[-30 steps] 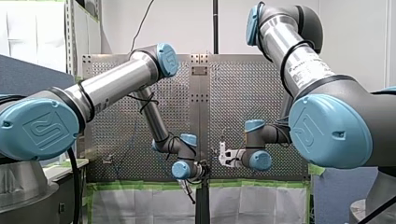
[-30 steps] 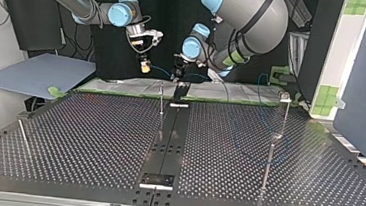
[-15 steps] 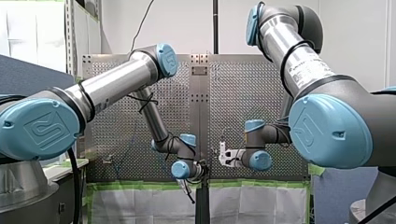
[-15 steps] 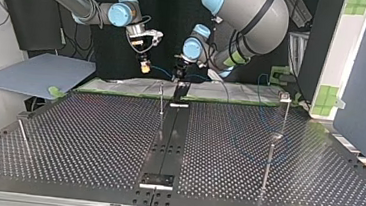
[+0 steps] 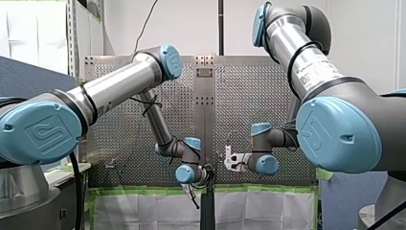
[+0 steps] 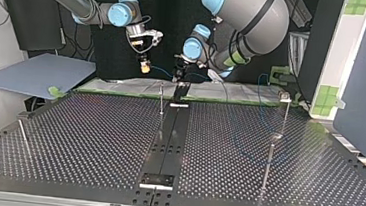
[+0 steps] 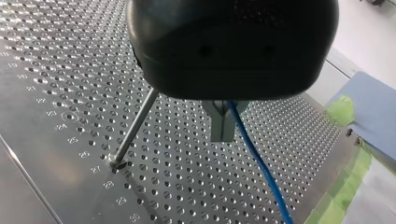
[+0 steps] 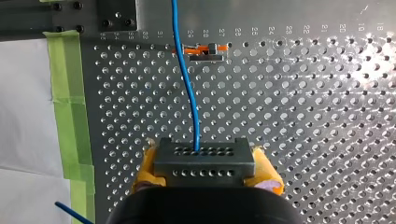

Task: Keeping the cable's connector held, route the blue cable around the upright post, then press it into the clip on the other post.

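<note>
The cable (image 8: 189,93) runs in a thin blue line from the connector (image 8: 204,161), a grey block with rows of small holes, straight ahead of my right gripper (image 8: 204,164), whose yellow pads (image 8: 147,164) are clamped on the block's two sides. On the way it passes over an orange clip (image 8: 201,48) that sits on a post seen end-on, and I cannot tell whether it touches the clip. In the left wrist view my left gripper (image 7: 223,122) has its metal fingers (image 7: 217,120) closed on the same cable, which hangs on past them toward the table (image 7: 56,84) and out of sight. Just beside those fingers stands a bare metal post (image 7: 134,133), upright in its hole, apart from the cable. In the top view both grippers hang above the table's far edge near the middle, my right one left of my left one, with a short blue stretch between them and a thin post on the table just near of them. More blue cable lies in loose curves on the table's right half, close to two further posts (image 6: 269,158); another post (image 6: 23,136) leans at the near left. Green tape (image 8: 70,107) edges the table's far side, with a white sheet (image 8: 28,116) beyond it.
</note>
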